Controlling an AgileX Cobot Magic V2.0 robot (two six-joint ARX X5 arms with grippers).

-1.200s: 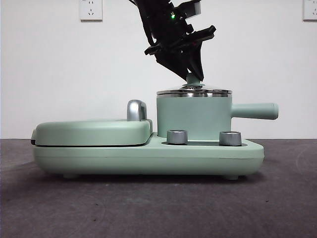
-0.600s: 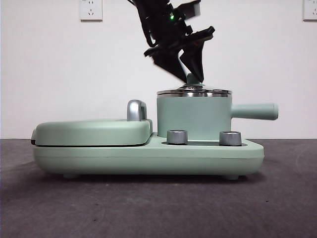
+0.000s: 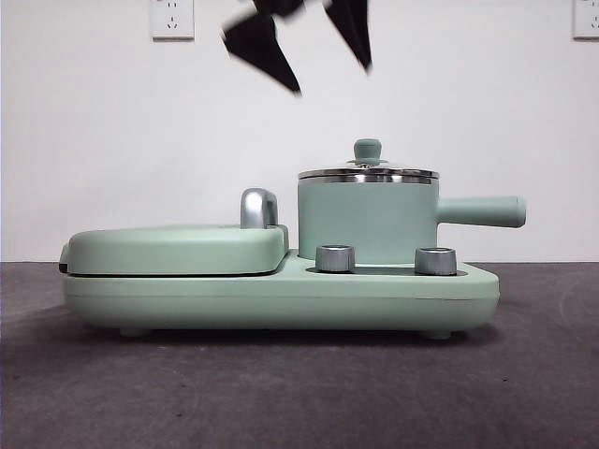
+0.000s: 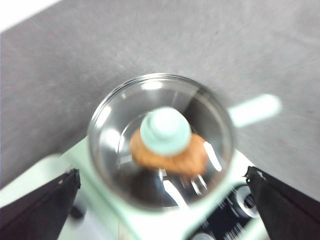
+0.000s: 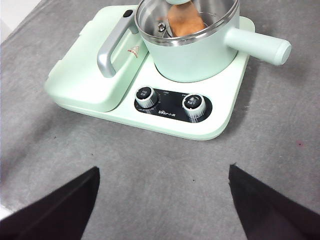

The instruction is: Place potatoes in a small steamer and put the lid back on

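The mint-green small steamer (image 3: pixel 367 220) stands on the right side of the appliance base, its straight handle (image 3: pixel 482 210) pointing right. The glass lid (image 3: pixel 368 172) sits flat on its steel rim, with the green knob (image 3: pixel 367 148) free. My left gripper (image 3: pixel 332 79) hangs open well above the knob, touching nothing. Looking straight down, the left wrist view shows the lid (image 4: pixel 115 130) and the orange-brown potato (image 4: pixel 195 160) through the glass, between the open left gripper (image 4: pixel 161 172) jaws. My right gripper (image 5: pixel 164 169) is open and empty, back from the steamer (image 5: pixel 192 55) with the potato (image 5: pixel 185 21) inside.
A flat green grill cover (image 3: pixel 173 248) with a steel handle (image 3: pixel 257 208) fills the base's left half. Two steel dials (image 3: pixel 335 258) (image 3: pixel 435 260) face forward below the pot. The dark grey table (image 3: pixel 299 393) stretches in front, with a white wall behind.
My left gripper has let go of the lid's knob, opened, and risen toward the top of the front view. The lid stays seated on the steamer.
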